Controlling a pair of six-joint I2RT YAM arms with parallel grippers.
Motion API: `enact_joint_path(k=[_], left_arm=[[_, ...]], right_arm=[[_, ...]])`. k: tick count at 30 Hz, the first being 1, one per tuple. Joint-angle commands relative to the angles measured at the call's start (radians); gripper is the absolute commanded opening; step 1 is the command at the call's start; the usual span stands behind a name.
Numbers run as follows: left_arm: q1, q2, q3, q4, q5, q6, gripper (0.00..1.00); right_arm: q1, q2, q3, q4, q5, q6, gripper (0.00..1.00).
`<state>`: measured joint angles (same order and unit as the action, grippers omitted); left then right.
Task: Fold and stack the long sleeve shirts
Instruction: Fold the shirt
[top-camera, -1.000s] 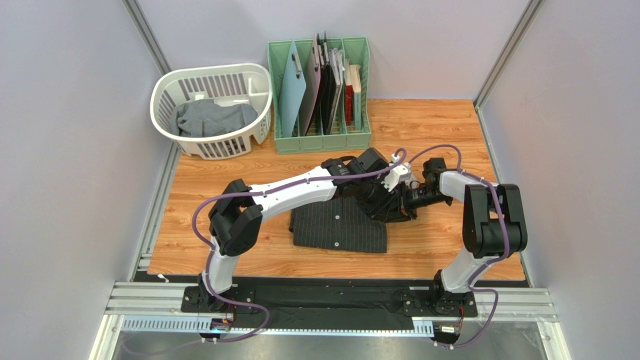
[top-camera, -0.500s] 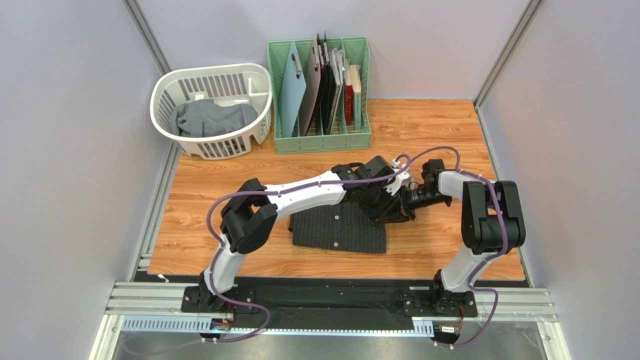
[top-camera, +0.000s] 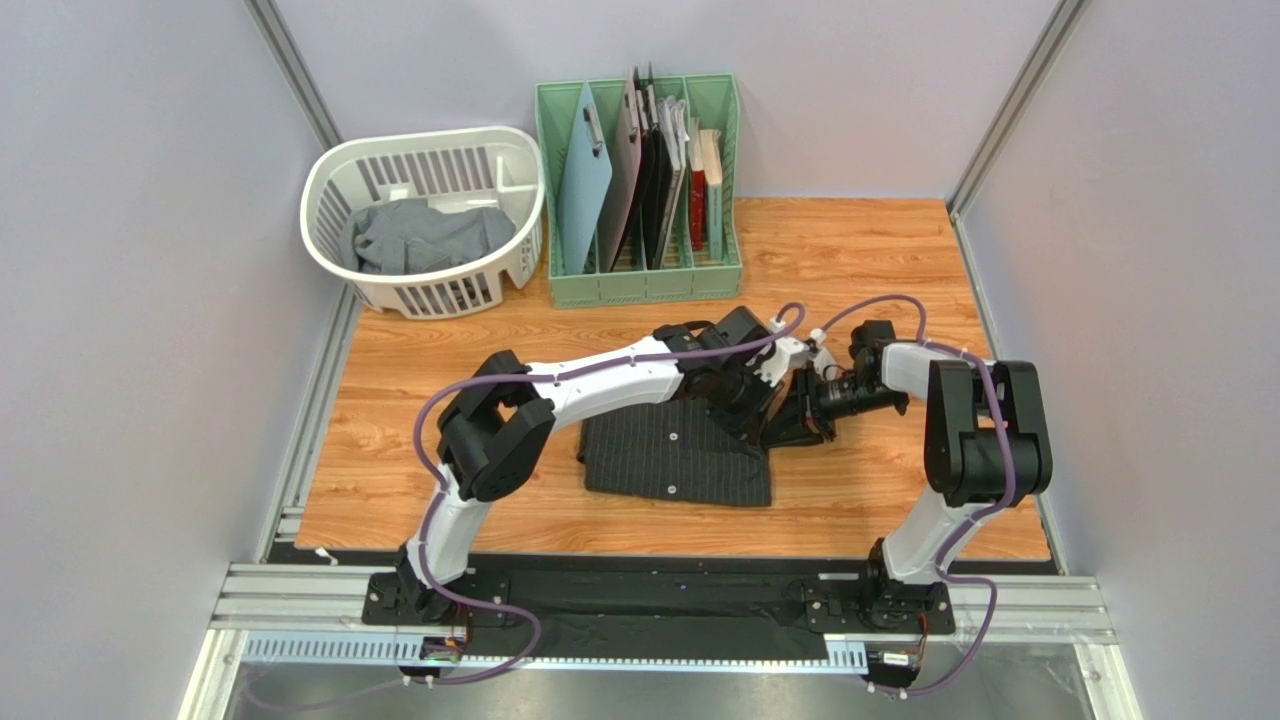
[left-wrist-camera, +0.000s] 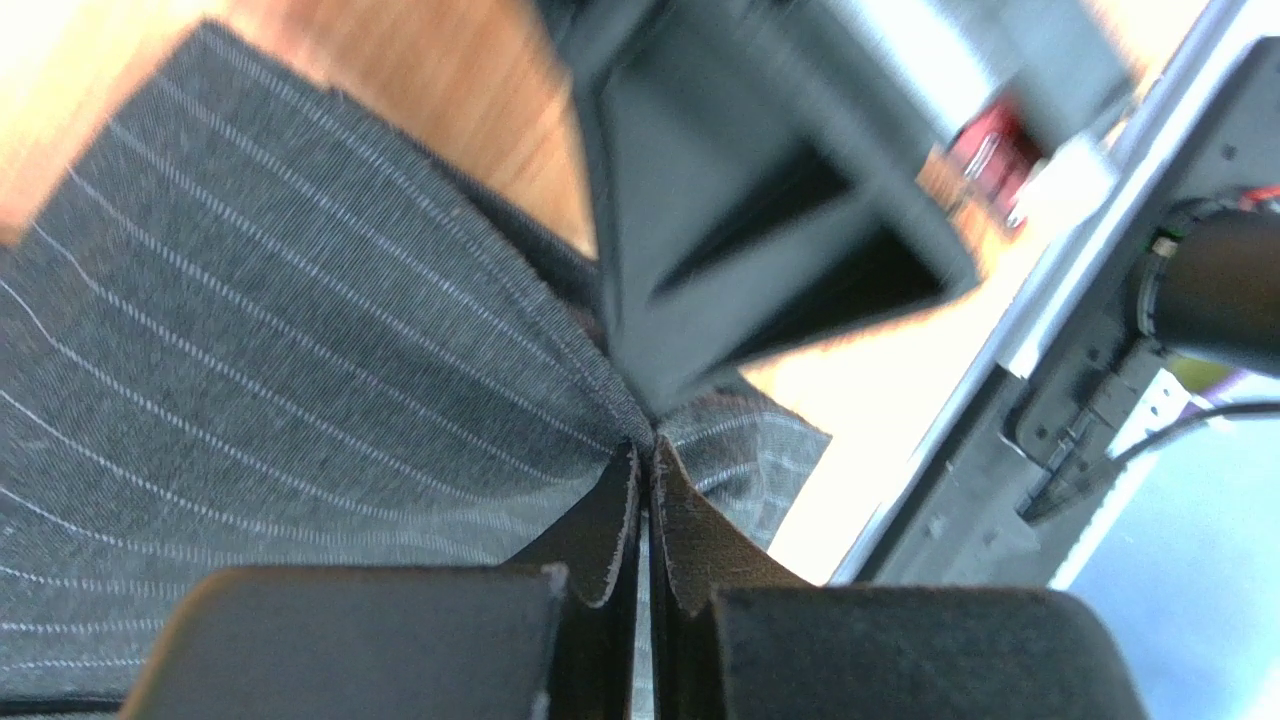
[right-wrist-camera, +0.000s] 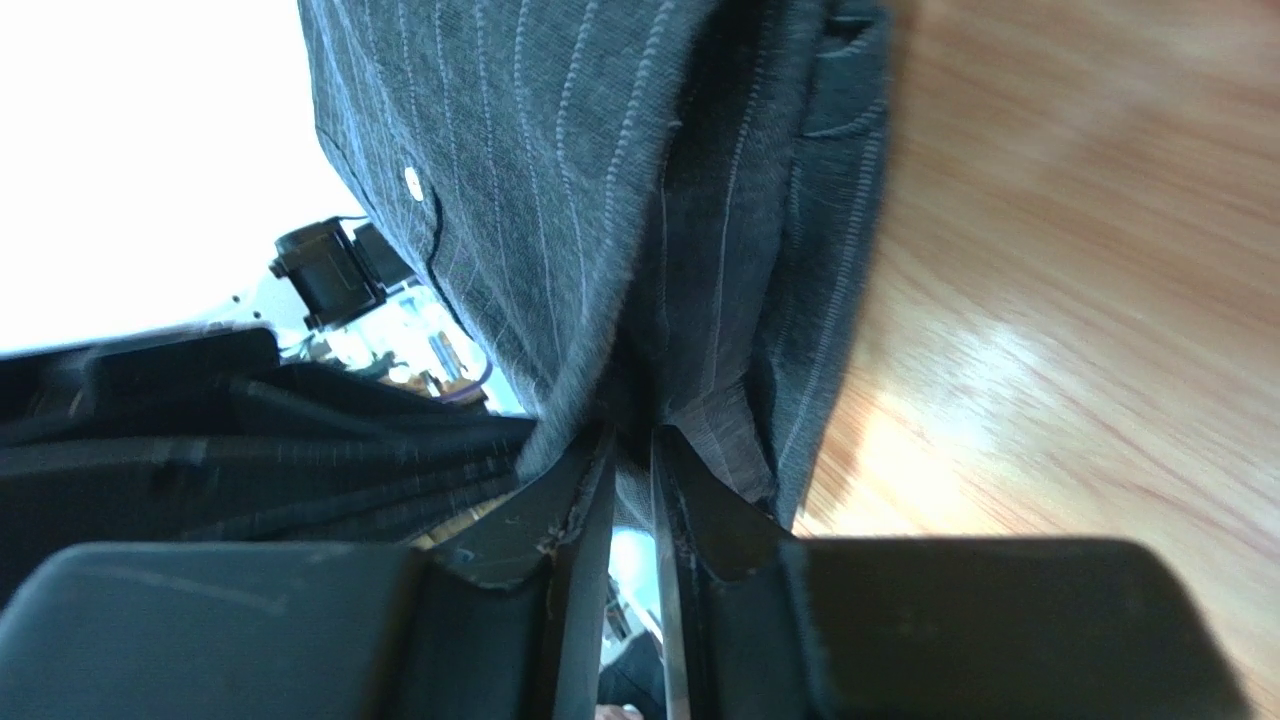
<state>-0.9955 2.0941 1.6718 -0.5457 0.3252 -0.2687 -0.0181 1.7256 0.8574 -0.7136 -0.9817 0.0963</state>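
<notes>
The black pinstriped shirt (top-camera: 661, 453) is laid folded on the wooden table (top-camera: 902, 270) at the centre of the top view. Its upper right edge is gripped by both grippers, set close together. The jaws of the left gripper (left-wrist-camera: 646, 458) are pressed fully together on a raised cloth edge. Those of the right gripper (right-wrist-camera: 631, 435) are kept narrowly apart, with a pinstriped fold caught between the tips. Farther back, at upper left, the grey shirt (top-camera: 428, 236) is heaped in a white basket (top-camera: 331, 180), just beside a green rack (top-camera: 639, 282).
</notes>
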Motion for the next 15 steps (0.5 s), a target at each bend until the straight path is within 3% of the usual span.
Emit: enact_joint_path(k=[1, 6, 15], left_arm=[[0.04, -0.097, -0.052, 0.067, 0.149, -0.035, 0.0], [0.054, -0.128, -0.101, 0.15, 0.231, -0.061, 0.0], [0.057, -0.103, -0.057, 0.141, 0.242, -0.058, 0.0]], right_arm=[[-0.04, -0.009, 0.011, -0.007, 0.001, -0.015, 0.23], [-0.057, -0.02, 0.006, -0.029, 0.0, -0.029, 0.32], [-0.06, 0.031, 0.002, -0.004, -0.037, -0.024, 0.41]])
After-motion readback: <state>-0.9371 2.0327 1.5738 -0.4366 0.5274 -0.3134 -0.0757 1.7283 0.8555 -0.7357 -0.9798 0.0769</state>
